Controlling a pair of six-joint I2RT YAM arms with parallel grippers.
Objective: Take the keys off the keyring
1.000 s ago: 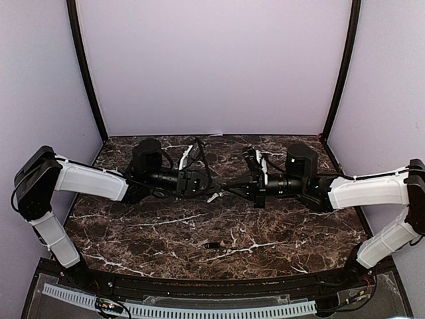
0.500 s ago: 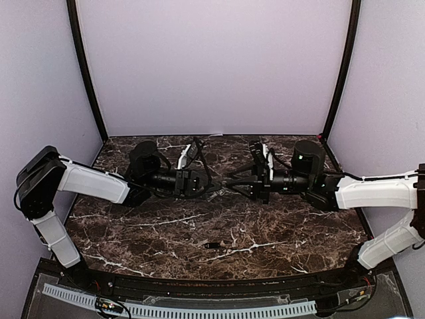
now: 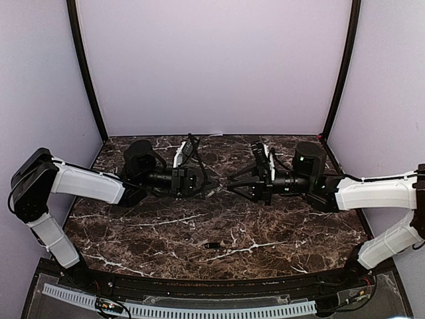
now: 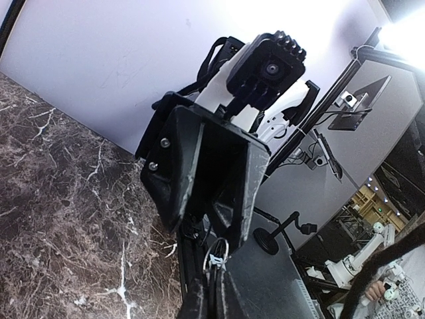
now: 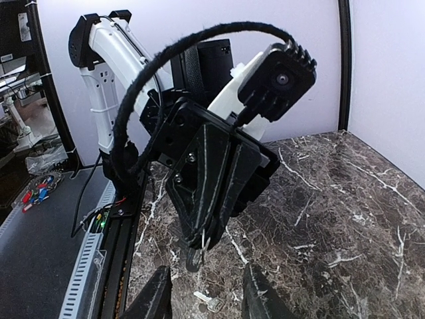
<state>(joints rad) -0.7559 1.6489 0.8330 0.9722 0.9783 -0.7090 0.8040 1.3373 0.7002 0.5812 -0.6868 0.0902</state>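
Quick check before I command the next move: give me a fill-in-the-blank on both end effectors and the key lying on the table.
1. The left end effector is ___ on the small silvery keyring.
2. The right end effector faces it with its jaws ___, holding nothing.
3. A tiny dark oblong key lies on the brown marble table, held by ___ end effector.

Missing words: shut; open; neither
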